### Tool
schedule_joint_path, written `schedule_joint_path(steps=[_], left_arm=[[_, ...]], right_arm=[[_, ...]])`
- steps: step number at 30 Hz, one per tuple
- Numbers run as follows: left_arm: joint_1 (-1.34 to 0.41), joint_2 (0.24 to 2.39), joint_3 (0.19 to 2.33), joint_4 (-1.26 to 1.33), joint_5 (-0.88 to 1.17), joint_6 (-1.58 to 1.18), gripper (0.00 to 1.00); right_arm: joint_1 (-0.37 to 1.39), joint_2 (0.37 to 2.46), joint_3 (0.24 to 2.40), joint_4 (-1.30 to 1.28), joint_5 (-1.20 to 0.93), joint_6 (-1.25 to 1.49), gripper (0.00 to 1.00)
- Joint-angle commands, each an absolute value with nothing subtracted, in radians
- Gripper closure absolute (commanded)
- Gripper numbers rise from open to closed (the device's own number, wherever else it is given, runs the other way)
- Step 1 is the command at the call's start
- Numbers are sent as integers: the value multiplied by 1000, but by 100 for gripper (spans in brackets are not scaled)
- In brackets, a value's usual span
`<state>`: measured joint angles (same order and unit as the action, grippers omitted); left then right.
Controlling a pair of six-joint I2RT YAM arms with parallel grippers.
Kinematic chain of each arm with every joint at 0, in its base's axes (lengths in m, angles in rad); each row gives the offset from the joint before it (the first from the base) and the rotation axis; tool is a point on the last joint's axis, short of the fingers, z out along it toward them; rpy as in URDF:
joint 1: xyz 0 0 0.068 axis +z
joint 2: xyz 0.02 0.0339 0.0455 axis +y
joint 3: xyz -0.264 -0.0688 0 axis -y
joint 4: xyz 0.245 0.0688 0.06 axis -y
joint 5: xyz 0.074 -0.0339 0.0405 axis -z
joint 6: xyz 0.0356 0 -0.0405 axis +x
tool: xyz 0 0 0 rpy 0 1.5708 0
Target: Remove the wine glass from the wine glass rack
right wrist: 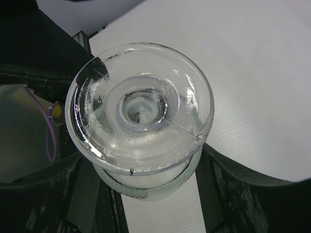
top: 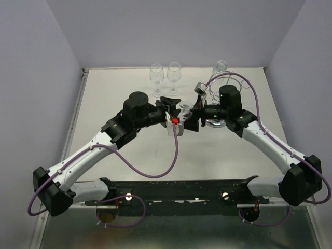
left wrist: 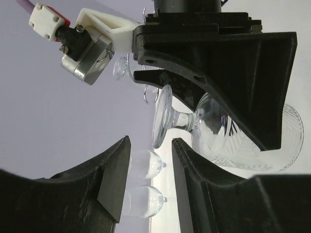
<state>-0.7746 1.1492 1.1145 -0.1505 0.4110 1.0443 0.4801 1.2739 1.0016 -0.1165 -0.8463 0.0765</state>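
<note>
Mid-table (top: pixel 129 155), with open white surface toward the near edge, the wine glass (top: pixel 184 108) hangs upside down in the air, its bowl clamped in the right gripper (top: pixel 193 114). The left gripper (left wrist: pixel 151 145), reaching in from the opposite side, gapes at the foot's rim. The wine glass rack (top: pixel 215 123) stands beneath the right wrist. Two more glasses (top: pixel 156 78) stand near the back wall.

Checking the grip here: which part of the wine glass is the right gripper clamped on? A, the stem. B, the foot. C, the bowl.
C: the right gripper closes round the bowl of the wine glass, while its stem and foot stick out bare toward the left gripper.
</note>
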Motion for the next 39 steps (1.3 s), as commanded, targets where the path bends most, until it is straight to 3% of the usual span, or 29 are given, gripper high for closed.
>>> schedule_joint_path(steps=[1,7,16,24,27,28,34,39], left_arm=[[-784,1173,1101,-87,414,1071,45],[-799,1200,1108,-80,416,1078,48],[-804,1209,1111,-72,416,1057,67],[-804,1221,1101,-55,417,1035,98],[-802,1215,1089,-35,411,1035,100],[-802,1215,1086,-34,407,1034,100],[-804,1209,1074,-20,368,985,100],[-799,1178,1032,-21,305,911,100]], right_arm=[[500,1290,1080,-117,-836,29,100],[506,1296,1092,-115,-830,31,99],[506,1305,1103,-130,-842,21,99],[506,1308,1098,-129,-842,40,99],[508,1307,1091,-121,-838,58,98],[506,1305,1088,-120,-835,64,94],[506,1308,1091,-124,-836,69,37],[503,1304,1130,-201,-857,-30,3]])
